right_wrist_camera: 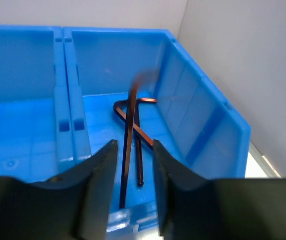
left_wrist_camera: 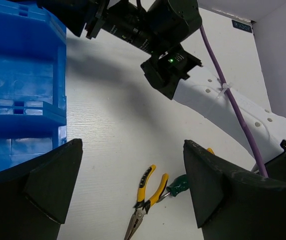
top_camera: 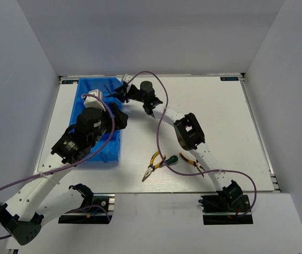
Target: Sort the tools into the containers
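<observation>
Dark fingers of the right hand fill the foreground of its wrist view, and they are parted wider than the thin hex key seen between them. That key is blurred at its upper end and is pinched by neither finger, so it is judged to be loose and dropping. The hand is placed over the end compartment of the blue containers, where two other hex keys are seen lying on the floor; like is evidently being put with like. The left hand is spread wide and empty near the containers' edge, presumably so that the right arm is not obstructed. On the bench, yellow-handled pliers, a second pair and a green-handled screwdriver are yet to be sorted.
</observation>
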### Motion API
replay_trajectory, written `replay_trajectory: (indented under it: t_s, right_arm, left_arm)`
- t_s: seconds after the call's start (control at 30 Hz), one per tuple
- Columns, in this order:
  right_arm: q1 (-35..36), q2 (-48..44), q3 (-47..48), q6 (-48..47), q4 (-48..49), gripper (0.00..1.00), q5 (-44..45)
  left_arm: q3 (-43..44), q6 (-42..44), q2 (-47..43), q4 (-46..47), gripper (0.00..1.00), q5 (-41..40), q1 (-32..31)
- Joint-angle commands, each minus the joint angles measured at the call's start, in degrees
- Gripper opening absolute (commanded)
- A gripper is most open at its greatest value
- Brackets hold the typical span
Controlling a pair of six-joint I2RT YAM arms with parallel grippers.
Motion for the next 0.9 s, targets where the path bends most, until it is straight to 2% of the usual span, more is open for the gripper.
replay_trajectory:
  t_s: [0.0,0.03,0.17,0.2,0.27,0.3,0.33,0.37,0.43,0.47,0.53,0.57,0.63,0.67,0.7,0.73,0.77,0.8,0.83,0.87]
  right_arm:
    - [-0.31,-3.16,-1.81,-2.3,1.59,0.42,-3.01]
    - [-0.22,-4.38,-2.0,-2.65,1.5,0.46,-3.89]
    - [-0.48,-6.66,-4.45,-2.31,1.24,0.48,-2.67]
    - [-0.48,-7.37,-4.98,-1.87,1.5,0.46,-2.32]
    - [-1.36,-12.01,-8.13,0.05,2.38,0.38,-0.47]
    - [-1.71,-15.6,-10.94,-0.28,2.29,0.33,0.23]
    - [-2.06,-17.47,-12.27,-0.81,-0.58,0.26,2.59]
    - [-2.94,-20.97,-14.2,-2.46,-2.52,0.14,3.83]
    - [-3.47,-25.73,-14.13,-5.9,-15.65,0.02,9.33]
    - [-4.52,-28.79,-13.61,-8.08,-19.29,0.0,10.68]
    - [-5.49,-30.14,-10.97,-11.87,-38.48,0.0,13.5]
    - [-6.89,-31.62,-10.88,-12.23,-46.93,0.0,14.03]
    - [-7.77,-33.56,-11.05,-16.18,-55.94,0.0,13.68]
    - [-9.26,-34.88,-11.31,-17.24,-67.99,0.14,13.42]
    - [-9.88,-35.93,-11.92,-18.29,-71.76,0.49,14.2]
    - [-10.58,-36.99,-12.37,-20.65,-75.28,0.62,14.99]
    - [-11.9,-37.69,-12.72,-20.67,-83.24,0.71,15.44]
    - [-12.26,-38.05,-14.55,-20.67,-84.88,0.77,17.09]
    - [-13.57,-39.88,-15.7,-20.33,-87.42,0.82,17.11]
    - [-14.97,-40.51,-19.28,-20.24,-88.75,0.82,17.02]
  left_arm:
    - [0.41,-1.12,-0.94,-0.68,0.93,-1.23,0.11]
    - [0.41,-1.12,-0.42,-1.21,0.94,-1.23,0.11]
    - [0.41,-1.12,0.98,-2.35,0.93,-1.23,0.11]
    - [0.41,-0.42,0.99,-2.35,0.82,-0.36,0.11]
    - [2.07,1.51,2.48,-1.3,0.67,2.54,0.72]
    - [2.69,3.78,3.27,-0.78,0.45,3.69,0.72]
    - [3.31,5.2,5.36,-0.77,0.35,5.0,0.72]
    - [4.44,6.78,6.78,0.01,0.23,6.58,0.72]
    - [4.98,10.82,10.02,0.63,0.0,11.06,0.72]
    - [5.59,12.23,13.78,1.51,0.0,15.26,0.2]
    - [6.21,16.35,18.19,2.21,0.0,19.67,-0.41]
    - [6.82,17.33,22.91,2.22,0.0,24.91,-0.42]
    - [8.49,19.79,27.95,1.35,0.0,28.99,-0.42]
    - [9.11,20.32,30.15,1.34,0.0,31.53,-0.42]
    - [9.11,20.33,32.0,0.56,0.05,32.25,-1.12]
    - [9.11,20.94,34.62,0.55,0.17,32.78,-1.12]
    - [8.07,20.94,35.43,0.55,0.52,33.48,-1.65]
    - [7.54,20.94,35.44,1.42,0.63,33.49,-1.65]
    - [6.23,20.94,36.31,2.82,0.69,34.19,-2.17]
    - [6.21,20.94,36.93,3.44,0.77,34.8,-2.18]
